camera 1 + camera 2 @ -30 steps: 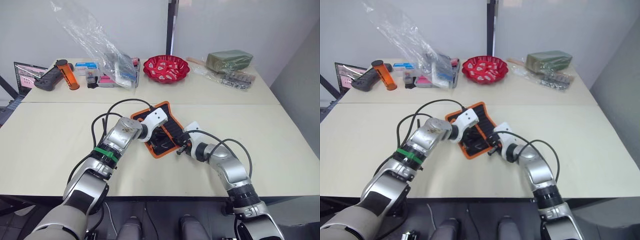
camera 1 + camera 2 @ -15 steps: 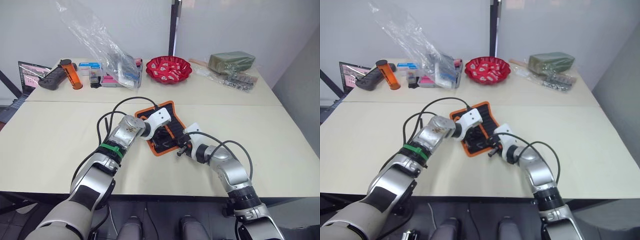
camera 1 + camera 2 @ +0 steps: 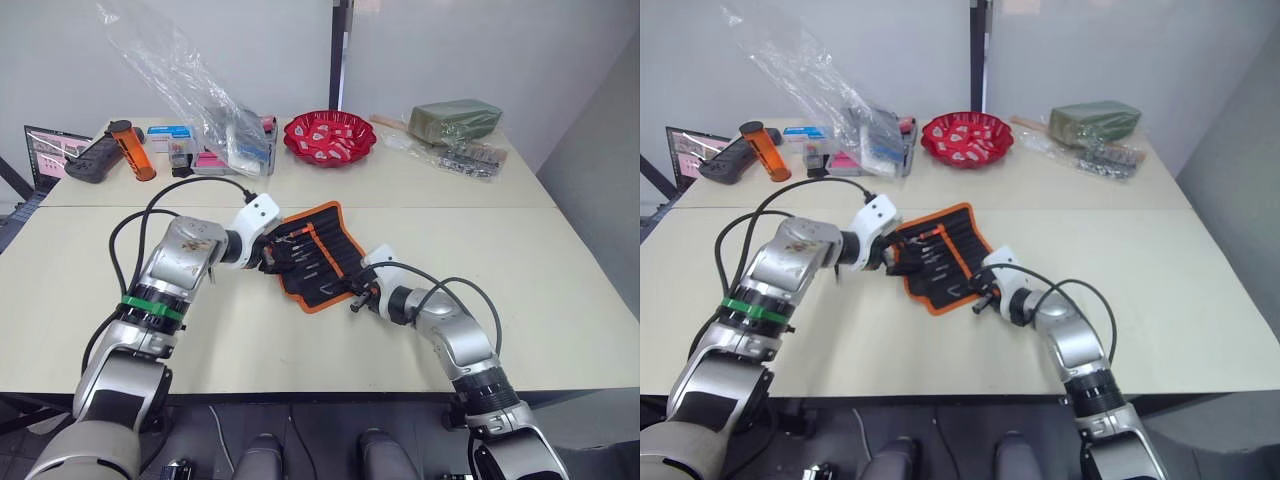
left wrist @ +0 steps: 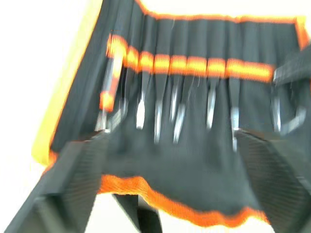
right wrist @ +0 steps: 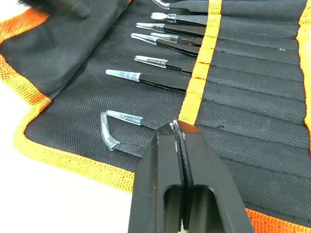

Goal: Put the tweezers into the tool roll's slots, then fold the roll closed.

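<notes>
While slotted, tweezers (image 5: 160, 80) lie parallel, tips toward roll's (image 3: 322, 262) flap

Red bowl (image 3: 332, 137) — (far side) — orange canister (image 3: 131, 150)

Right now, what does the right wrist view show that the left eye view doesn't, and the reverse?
The right wrist view shows the clear tip caps on the slim black tweezers and the right gripper with its black fingers pressed together. The left eye view shows both arms, the left gripper at the roll's edge, and a red bowl behind. Both show the black tool roll with orange edging, open, tweezers in its slots.
</notes>
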Robot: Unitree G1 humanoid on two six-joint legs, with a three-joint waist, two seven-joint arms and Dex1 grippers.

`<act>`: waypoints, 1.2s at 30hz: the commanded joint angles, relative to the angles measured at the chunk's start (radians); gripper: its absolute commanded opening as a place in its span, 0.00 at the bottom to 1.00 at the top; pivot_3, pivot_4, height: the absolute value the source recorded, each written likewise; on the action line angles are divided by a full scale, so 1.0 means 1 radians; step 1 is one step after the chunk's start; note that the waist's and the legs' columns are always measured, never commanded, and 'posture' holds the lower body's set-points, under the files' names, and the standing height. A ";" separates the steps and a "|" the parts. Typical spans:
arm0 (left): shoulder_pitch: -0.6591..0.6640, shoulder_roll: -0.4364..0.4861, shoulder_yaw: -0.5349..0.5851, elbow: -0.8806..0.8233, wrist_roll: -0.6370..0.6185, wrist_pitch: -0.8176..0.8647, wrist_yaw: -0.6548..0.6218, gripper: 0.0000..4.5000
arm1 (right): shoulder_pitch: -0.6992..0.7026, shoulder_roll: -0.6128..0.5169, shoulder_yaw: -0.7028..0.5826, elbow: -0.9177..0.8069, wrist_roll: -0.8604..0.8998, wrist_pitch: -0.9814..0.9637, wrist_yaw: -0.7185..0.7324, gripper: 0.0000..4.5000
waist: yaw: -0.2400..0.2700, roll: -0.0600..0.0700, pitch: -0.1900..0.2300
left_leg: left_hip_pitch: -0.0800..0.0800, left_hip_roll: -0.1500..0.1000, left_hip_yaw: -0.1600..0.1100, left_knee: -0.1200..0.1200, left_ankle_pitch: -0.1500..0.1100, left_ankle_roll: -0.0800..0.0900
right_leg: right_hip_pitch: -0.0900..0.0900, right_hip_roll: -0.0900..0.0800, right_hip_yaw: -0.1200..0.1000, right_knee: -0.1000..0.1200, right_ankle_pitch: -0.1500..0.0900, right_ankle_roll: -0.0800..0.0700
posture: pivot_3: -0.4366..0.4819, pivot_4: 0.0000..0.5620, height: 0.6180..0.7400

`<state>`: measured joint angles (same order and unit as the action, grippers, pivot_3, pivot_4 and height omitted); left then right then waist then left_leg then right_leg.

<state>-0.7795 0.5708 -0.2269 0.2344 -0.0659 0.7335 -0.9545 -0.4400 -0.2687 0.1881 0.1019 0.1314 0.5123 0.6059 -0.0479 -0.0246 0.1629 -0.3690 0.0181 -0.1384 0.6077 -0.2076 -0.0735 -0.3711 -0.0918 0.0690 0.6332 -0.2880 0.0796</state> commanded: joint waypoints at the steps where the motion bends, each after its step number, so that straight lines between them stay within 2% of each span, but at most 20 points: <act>1: 0.034 0.027 0.046 -0.102 -0.029 0.045 0.013 0.99 | 0.033 -0.009 0.040 0.114 -0.037 0.044 -0.002 0.00 | 0.000 0.000 0.000 | 0.000 0.000 0.000 0.000 0.000 0.000 | 0.000 0.000 0.000 0.000 0.000 0.000 | 0.48 0.27 1.00; 9: 0.211 0.064 0.173 -0.248 -0.084 0.104 0.099 0.99 | 0.013 -0.012 0.045 0.137 -0.042 0.035 0.016 0.00 | -0.005 0.000 0.000 | 0.001 0.001 0.000 0.000 0.000 0.000 | 0.000 0.000 0.000 0.001 0.000 0.000 | 0.48 0.27 1.00; 13: 0.289 0.043 0.309 -0.310 -0.151 0.113 0.161 0.99 | -0.007 -0.011 0.051 0.162 -0.046 0.023 0.028 0.00 | -0.006 0.000 0.000 | 0.001 0.001 0.000 0.000 0.000 0.000 | 0.000 0.000 0.000 0.001 0.000 -0.001 | 0.48 0.27 1.00; 20: 0.386 0.058 0.489 -0.460 -0.297 0.134 0.165 0.99 | -0.030 -0.004 0.072 0.202 -0.049 0.001 0.054 0.00 | -0.010 0.000 0.000 | 0.001 0.001 0.000 0.000 0.000 0.000 | 0.000 0.000 0.000 0.001 0.001 -0.001 | 0.48 0.27 1.00; 27: 0.463 0.073 0.568 -0.572 -0.393 0.138 0.193 0.99 | -0.053 0.008 0.086 0.244 -0.051 -0.021 0.069 0.00 | -0.018 -0.001 0.000 | 0.001 0.001 0.000 -0.001 0.000 0.000 | 0.000 0.001 0.000 0.001 0.000 -0.002 | 0.48 0.27 1.00; 30: 0.435 0.064 0.532 -0.564 -0.409 0.117 0.197 0.81 | -0.061 0.017 0.091 0.258 -0.053 -0.028 0.070 0.00 | -0.018 -0.001 -0.001 | 0.002 0.001 0.000 -0.001 0.000 0.000 | 0.001 0.001 0.000 0.001 0.001 -0.002 | 0.48 0.27 1.00; 36: 0.212 0.022 0.273 -0.326 -0.310 -0.001 0.154 0.37 | -0.049 0.033 0.081 0.249 -0.054 -0.025 0.057 0.00 | -0.009 -0.002 -0.001 | 0.001 0.001 0.000 0.000 0.000 0.000 | 0.001 0.001 0.000 0.000 0.001 -0.002 | 0.48 0.27 1.00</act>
<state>-0.5334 0.5975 0.0862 -0.1306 -0.3974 0.7789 -0.7827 -0.5486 -0.2371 0.2216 0.2691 0.1103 0.4424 0.6673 -0.0565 -0.0266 0.1615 -0.3675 0.0186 -0.1383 0.6080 -0.2076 -0.0738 -0.3698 -0.0913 0.0691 0.6325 -0.2872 0.0773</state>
